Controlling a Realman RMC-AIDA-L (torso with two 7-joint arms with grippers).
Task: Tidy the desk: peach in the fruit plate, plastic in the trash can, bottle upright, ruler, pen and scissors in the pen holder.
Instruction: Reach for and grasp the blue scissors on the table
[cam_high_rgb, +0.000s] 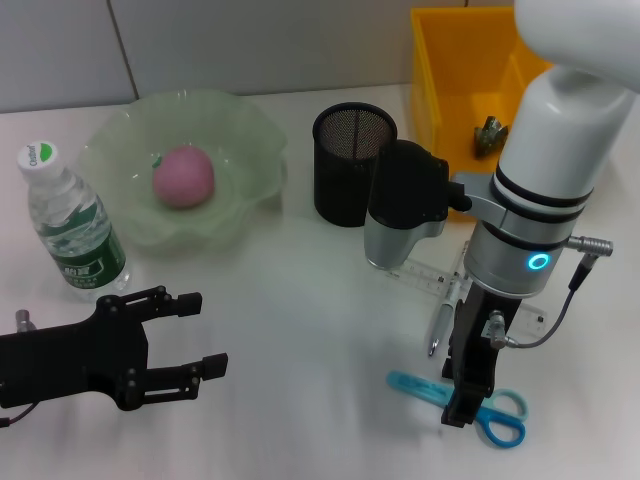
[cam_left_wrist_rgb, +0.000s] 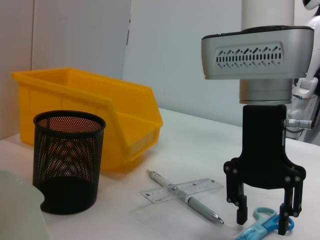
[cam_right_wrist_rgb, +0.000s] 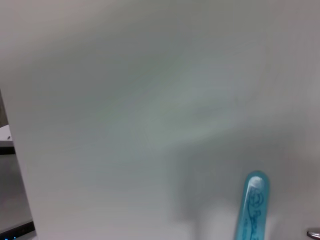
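The blue scissors (cam_high_rgb: 487, 408) lie flat at the front right. They also show in the left wrist view (cam_left_wrist_rgb: 261, 227) and the right wrist view (cam_right_wrist_rgb: 254, 207). My right gripper (cam_high_rgb: 462, 398) points down over them, open, its fingers (cam_left_wrist_rgb: 241, 209) straddling the scissors just above the table. The pen (cam_high_rgb: 440, 322) lies across the clear ruler (cam_high_rgb: 428, 273) behind the scissors. The black mesh pen holder (cam_high_rgb: 354, 165) stands empty. The pink peach (cam_high_rgb: 183, 177) lies in the green fruit plate (cam_high_rgb: 250, 140). The water bottle (cam_high_rgb: 70, 225) stands upright. Crumpled plastic (cam_high_rgb: 490, 133) lies in the yellow bin (cam_high_rgb: 440, 70). My left gripper (cam_high_rgb: 205, 335) is open and empty at the front left.
The yellow bin (cam_left_wrist_rgb: 100, 110) stands right behind the pen holder (cam_left_wrist_rgb: 67, 160). The pen (cam_left_wrist_rgb: 186, 198) and ruler (cam_left_wrist_rgb: 200, 186) lie between the pen holder and my right gripper (cam_left_wrist_rgb: 264, 222). A white wall rises behind the desk.
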